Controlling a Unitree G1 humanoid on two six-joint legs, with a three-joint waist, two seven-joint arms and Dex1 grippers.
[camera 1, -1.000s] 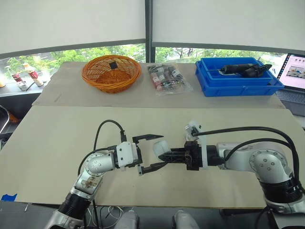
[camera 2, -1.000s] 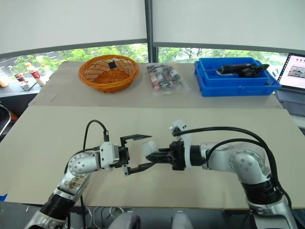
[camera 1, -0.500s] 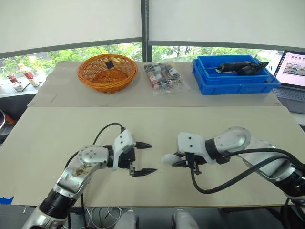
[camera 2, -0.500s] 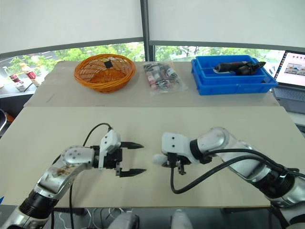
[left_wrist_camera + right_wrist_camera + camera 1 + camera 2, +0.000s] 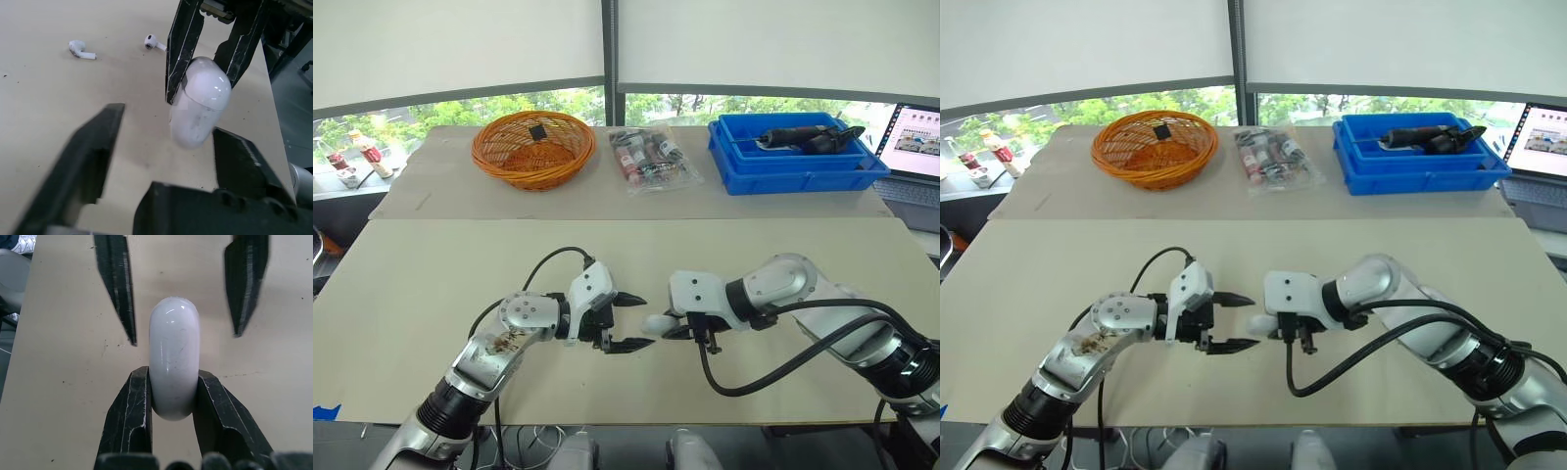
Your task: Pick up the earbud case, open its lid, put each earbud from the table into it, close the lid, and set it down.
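A pale worktop [image 5: 431, 274] runs under a window with white blinds and green trees outside. Along its far side stand an orange basket [image 5: 531, 149] on the left, a clear bag [image 5: 651, 160] of small packets in the middle, and a blue bin [image 5: 803, 178] with a dark tool [image 5: 803, 139] lying in it on the right. A laptop [image 5: 915, 147] sits open at the far right edge.

In the near middle, the right pincer [image 5: 173, 382] grips the white case [image 5: 173, 347] by its lower end, one black finger pressed to each flat side. The case has its lid down and seems to be held clear of the surface.

The left pincer [image 5: 644, 322] faces it from the left with its fingers spread wide. Their tips reach to either side of the case's free end without touching it.

Two earbuds [image 5: 80, 49] [image 5: 154, 42] lie loose on the worktop, apart from each other, on the side of the case away from the left pincer.

A black cable [image 5: 754, 377] loops from the right wrist towards the near edge, and another cable [image 5: 548, 264] arches over the left forearm. Nothing lies between the two pincers but the case.
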